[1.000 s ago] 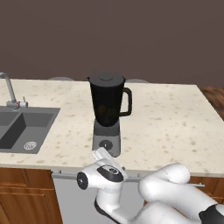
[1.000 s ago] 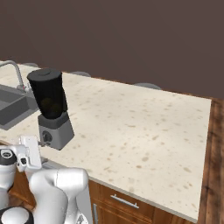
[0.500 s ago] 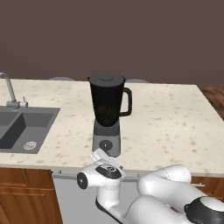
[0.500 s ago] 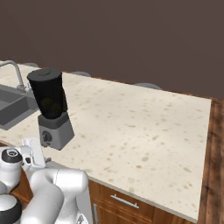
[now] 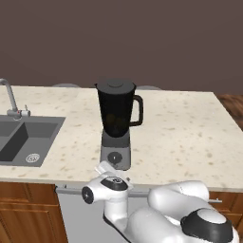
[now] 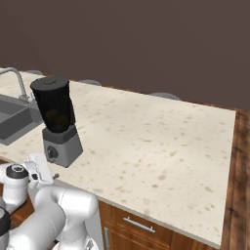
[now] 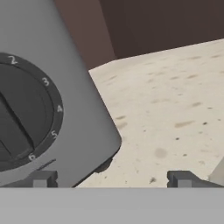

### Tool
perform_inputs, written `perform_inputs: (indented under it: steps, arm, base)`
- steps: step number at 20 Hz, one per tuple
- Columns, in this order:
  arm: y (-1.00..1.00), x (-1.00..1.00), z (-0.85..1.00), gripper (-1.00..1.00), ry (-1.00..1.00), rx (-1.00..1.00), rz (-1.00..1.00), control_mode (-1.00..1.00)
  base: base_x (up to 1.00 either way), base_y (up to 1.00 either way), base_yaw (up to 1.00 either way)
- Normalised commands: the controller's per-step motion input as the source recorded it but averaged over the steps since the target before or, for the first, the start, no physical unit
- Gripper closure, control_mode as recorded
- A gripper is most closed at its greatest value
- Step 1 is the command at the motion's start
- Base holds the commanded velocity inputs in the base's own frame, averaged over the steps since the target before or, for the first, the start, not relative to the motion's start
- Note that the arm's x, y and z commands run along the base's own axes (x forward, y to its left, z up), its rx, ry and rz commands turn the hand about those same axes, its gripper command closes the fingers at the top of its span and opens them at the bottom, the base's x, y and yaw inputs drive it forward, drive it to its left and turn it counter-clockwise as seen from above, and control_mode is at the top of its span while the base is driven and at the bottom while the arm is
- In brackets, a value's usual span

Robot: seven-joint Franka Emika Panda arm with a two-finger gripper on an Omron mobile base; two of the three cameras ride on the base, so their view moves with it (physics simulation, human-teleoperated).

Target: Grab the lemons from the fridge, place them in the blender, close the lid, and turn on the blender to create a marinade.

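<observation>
A: Where does the task's thing stand, and how is the gripper (image 7: 111, 178) set?

B: The blender (image 5: 116, 124) stands on the counter (image 5: 190, 137), near its front edge, right of the sink (image 5: 26, 140). The lid (image 5: 116, 86) sits on the jar's mouth. A faint yellow tint low inside the jar may be the lemons; it is too dim to be sure. The gripper is low at the counter's near edge, just before the blender's base. Its jaws stand wide apart and hold nothing.

A: What could go wrong from here?

B: Judged from the hand view, the dial (image 7: 19, 118) lies left of the line between the finger tips (image 7: 43, 179). If the jaws close here, they would likely catch the base's corner or nothing, not the dial's ridge. A push forward could slide or tip the blender, since it stands loose on the counter. A twist on a poor hold could slip and leave the dial unturned.

A: What does one view give that another lacks?

B: The hand view shows the dial's numbers and dark ridge close up, and the offset of the finger tips. The left base view shows the whole jar with its handle on the right, and the faucet (image 5: 9, 97). The right base view shows the long bare run of counter to the right.
</observation>
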Motion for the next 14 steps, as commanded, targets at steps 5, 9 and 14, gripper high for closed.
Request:
perform_inputs:
  steps: [5,9,14]
  arm:
    - [0.04,0.23,-0.24,-1.0,-0.04,0.0,0.0,-1.0]
    - [0.01,0.19,-0.13,-1.0,-0.07,0.0,0.0,-1.0]
    - [0.01,-0.32,0.07,-1.0,-0.2,0.0,0.0,-1.0]
  base:
    - [0.0,0.0,0.0]
    - [0.0,0.0,0.0]
    - [0.0,0.0,0.0]
